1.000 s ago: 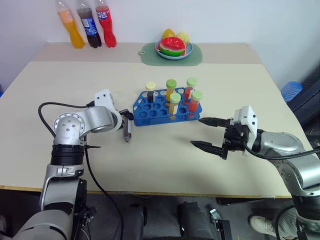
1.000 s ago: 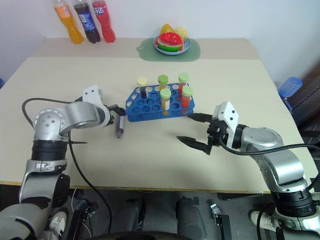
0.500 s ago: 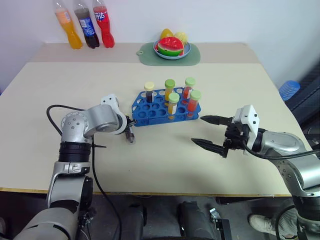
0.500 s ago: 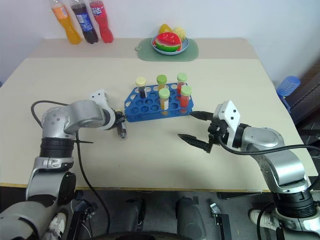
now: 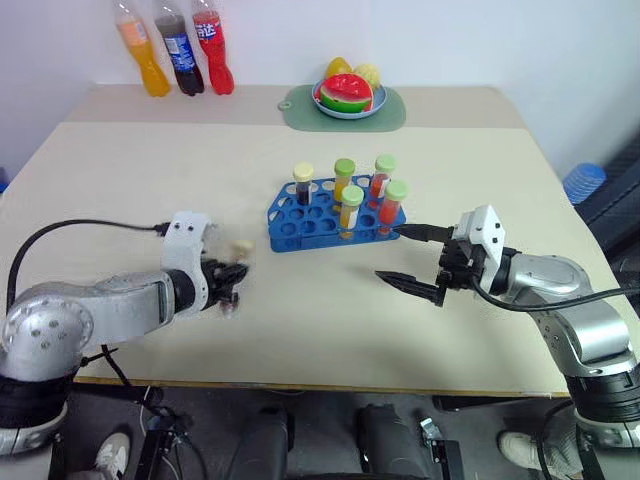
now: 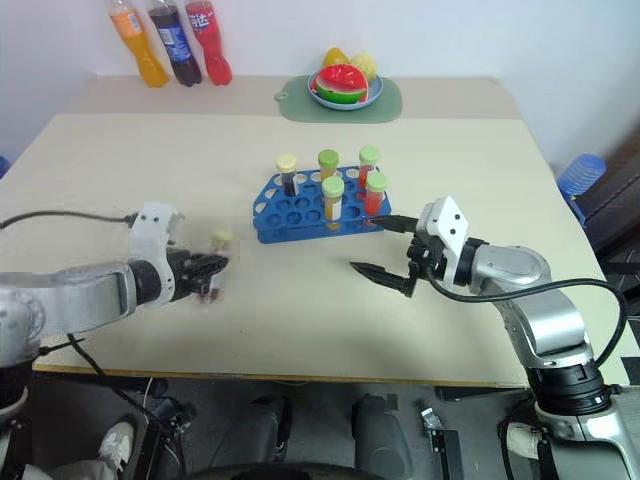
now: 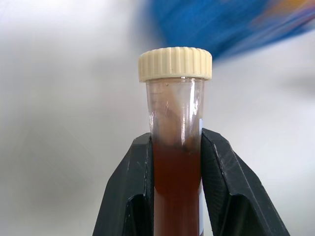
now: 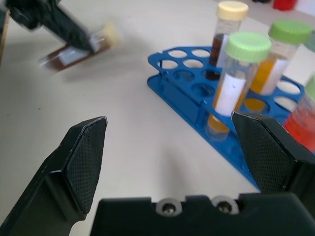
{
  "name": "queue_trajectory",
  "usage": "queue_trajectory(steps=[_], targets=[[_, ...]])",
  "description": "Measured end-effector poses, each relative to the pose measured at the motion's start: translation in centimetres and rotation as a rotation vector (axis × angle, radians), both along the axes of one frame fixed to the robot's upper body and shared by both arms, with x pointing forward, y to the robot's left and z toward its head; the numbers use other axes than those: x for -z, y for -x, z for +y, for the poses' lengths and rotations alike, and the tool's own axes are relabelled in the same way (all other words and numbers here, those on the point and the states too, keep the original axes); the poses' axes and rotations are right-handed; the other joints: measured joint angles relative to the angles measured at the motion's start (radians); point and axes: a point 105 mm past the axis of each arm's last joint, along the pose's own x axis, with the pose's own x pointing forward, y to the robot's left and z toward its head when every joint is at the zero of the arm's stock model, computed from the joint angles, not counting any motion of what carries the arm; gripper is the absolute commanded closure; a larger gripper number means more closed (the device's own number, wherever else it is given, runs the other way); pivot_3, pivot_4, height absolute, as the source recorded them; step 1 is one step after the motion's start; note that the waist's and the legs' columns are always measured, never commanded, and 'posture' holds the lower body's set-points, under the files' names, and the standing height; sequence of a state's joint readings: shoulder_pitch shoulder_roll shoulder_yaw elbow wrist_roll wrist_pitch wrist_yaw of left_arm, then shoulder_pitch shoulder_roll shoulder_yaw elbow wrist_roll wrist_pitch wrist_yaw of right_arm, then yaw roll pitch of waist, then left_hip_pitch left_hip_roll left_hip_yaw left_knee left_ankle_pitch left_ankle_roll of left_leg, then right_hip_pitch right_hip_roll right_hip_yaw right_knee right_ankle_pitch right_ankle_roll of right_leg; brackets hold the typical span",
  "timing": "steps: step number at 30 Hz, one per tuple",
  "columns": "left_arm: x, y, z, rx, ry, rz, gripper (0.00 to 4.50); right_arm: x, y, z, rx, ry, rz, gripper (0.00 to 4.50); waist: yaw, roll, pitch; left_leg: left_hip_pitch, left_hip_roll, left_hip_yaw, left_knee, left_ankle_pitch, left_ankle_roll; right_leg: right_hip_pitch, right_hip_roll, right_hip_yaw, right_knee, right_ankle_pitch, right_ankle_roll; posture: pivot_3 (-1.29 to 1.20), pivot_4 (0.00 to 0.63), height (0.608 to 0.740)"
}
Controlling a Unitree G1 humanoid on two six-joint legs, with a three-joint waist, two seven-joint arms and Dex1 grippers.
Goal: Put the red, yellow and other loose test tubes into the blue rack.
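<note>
My left gripper [image 5: 232, 276] is shut on a loose test tube [image 7: 177, 123] with dark brown liquid and a pale cap [image 5: 240, 245]. It holds the tube above the table, to the left of the blue rack [image 5: 288, 226]. The tube's cap end sticks out past the black fingers [image 7: 130, 187]. Several capped tubes stand upright in the rack: one dark tube with a pale cap [image 5: 302, 182], and green-capped ones with yellow-orange [image 5: 350, 208] and red [image 5: 392, 202] liquid. My right gripper [image 5: 392, 253] hangs open and empty just right of the rack's near corner.
Three soda bottles [image 5: 180, 55] stand at the far left of the table. A green mat with a fruit plate [image 5: 347, 97] lies at the back centre. A blue object [image 5: 580, 182] sits beyond the table's right edge. A black cable [image 5: 90, 226] trails from my left arm.
My left gripper shut on the dark tube that lay on the table and lifted it, pulling back toward the near left. The right gripper has hardly moved.
</note>
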State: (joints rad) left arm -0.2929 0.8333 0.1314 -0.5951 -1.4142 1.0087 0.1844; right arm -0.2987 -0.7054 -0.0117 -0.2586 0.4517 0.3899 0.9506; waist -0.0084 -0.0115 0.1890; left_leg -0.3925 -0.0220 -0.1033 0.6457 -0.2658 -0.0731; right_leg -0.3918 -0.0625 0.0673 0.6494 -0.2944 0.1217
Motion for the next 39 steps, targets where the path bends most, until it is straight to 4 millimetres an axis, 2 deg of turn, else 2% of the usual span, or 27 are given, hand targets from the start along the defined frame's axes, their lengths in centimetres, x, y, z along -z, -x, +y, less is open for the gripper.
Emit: queue_trajectory(steps=[2, 4, 8, 13, 16, 19, 25, 31, 35, 39], targets=[[-2.1, -0.4, -0.9, 0.036, 0.077, -0.172, 3.76, 0.2, -0.2, -0.3, 0.013, -0.001, 0.006, 0.00, -0.002, 0.001, 0.000, 0.000, 0.000, 0.000, 0.000, -0.001, 0.001, 0.000, 0.000, 0.000, 0.000, 0.000, 0.000, 0.00, 0.150, 0.740], [-4.0, -1.4, -0.7, -0.006, 0.126, -0.356, 3.76, 0.4, -0.4, -0.4, 0.019, -0.004, 0.014, 0.00, -0.003, 0.000, 0.000, 0.000, 0.001, 0.000, 0.000, -0.002, 0.003, 0.000, 0.000, 0.000, 0.000, 0.000, 0.000, 0.00, 0.150, 0.740], [-5.2, -3.4, -1.3, -0.073, 0.137, -0.648, 3.76, 0.4, -0.4, -0.3, 0.021, -0.007, 0.011, 0.00, -0.002, 0.000, 0.000, 0.000, 0.001, 0.000, 0.000, -0.003, 0.006, 0.001, 0.000, 0.000, -0.001, 0.001, 0.001, 0.00, 0.150, 0.740], [-3.1, -4.7, -3.5, -0.065, 0.103, -0.797, 3.76, 0.4, -0.4, -0.4, 0.027, -0.005, 0.005, 0.00, -0.002, 0.000, 0.000, 0.000, 0.001, 0.000, 0.001, -0.004, 0.007, 0.000, 0.000, 0.000, -0.002, 0.001, 0.001, 0.00, 0.150, 0.740], [-0.9, -5.5, -4.8, -0.041, 0.066, -0.826, 3.76, 0.4, -0.3, -0.6, 0.037, -0.005, 0.004, 0.00, -0.002, 0.000, 0.000, 0.000, 0.001, 0.000, 0.001, -0.004, 0.008, 0.001, 0.000, 0.000, -0.001, 0.001, 0.001, 0.00, 0.150, 0.740], [0.9, -6.5, -5.5, -0.056, 0.040, -0.840, 3.76, 0.5, -0.2, -1.1, 0.061, -0.004, 0.010, 0.00, -0.003, 0.000, 0.000, 0.000, 0.001, 0.000, 0.001, -0.004, 0.008, 0.000, 0.000, 0.000, -0.001, 0.001, 0.001, 0.00, 0.150, 0.740], [2.8, -8.3, -6.7, -0.080, -0.012, -0.886, 3.76, 0.3, 0.1, -1.2, 0.074, -0.005, 0.004, 0.00, -0.003, 0.000, 0.000, 0.000, 0.001, 0.000, 0.002, -0.004, 0.008, 0.001, 0.000, 0.000, 0.000, 0.001, 0.002, 0.00, 0.150, 0.740], [3.9, -8.4, -8.1, -0.061, 0.010, -0.909, 3.76, 0.3, 0.1, -1.3, 0.086, -0.007, 0.004, 0.00, -0.002, 0.000, 0.000, 0.001, 0.000, 0.000, 0.002, -0.004, 0.008, 0.001, 0.000, 0.000, 0.000, 0.001, 0.002, 0.00, 0.150, 0.740], [4.2, -8.2, -8.2, -0.037, 0.050, -0.896, 3.76, 0.2, 0.1, -1.3, 0.089, -0.007, -0.001, 0.00, -0.002, 0.000, -0.001, 0.001, 0.000, 0.000, 0.003, -0.004, 0.008, 0.002, 0.000, 0.000, 0.000, 0.001, 0.002, 0.00, 0.150, 0.740], [5.9, -8.2, -7.8, -0.051, 0.093, -0.808, 3.76, 0.2, 0.1, -1.3, 0.096, -0.008, -0.003, 0.00, -0.002, 0.000, -0.001, 0.001, 0.000, -0.001, 0.002, -0.004, 0.008, 0.002, 0.000, 0.000, 0.000, 0.001, 0.003, 0.00, 0.150, 0.740]])
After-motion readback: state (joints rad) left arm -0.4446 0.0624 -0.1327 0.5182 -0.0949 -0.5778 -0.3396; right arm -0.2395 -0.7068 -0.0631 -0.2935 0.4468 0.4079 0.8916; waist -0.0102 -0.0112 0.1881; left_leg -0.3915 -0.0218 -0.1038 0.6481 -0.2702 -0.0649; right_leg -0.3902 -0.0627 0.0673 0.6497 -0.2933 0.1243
